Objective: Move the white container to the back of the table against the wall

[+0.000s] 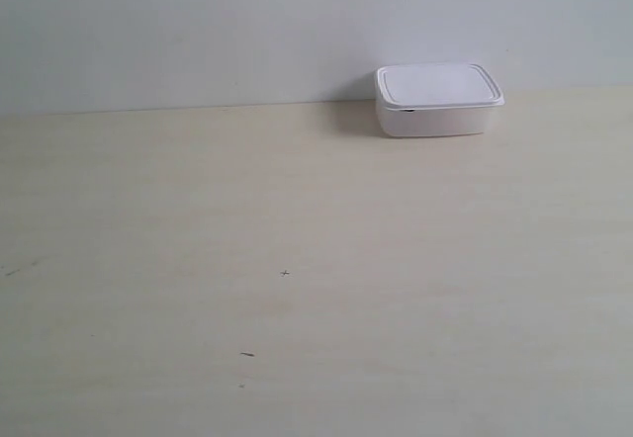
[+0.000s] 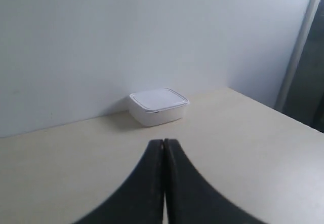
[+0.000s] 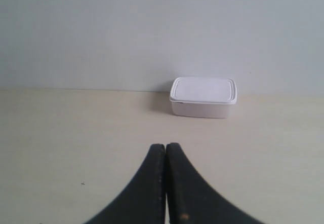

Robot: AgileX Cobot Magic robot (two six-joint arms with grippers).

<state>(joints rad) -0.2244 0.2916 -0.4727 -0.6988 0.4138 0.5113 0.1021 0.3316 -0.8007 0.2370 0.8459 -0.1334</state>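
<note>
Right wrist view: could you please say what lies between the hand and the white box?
There, only bare cream wood-grain table separates right hand from low white lidded plastic box.

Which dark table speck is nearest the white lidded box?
The tiny cross-shaped mark; the dash and edge smudge lie farther from the white plastic box.

The white container, lid on, sits on the table against the wall.
</note>
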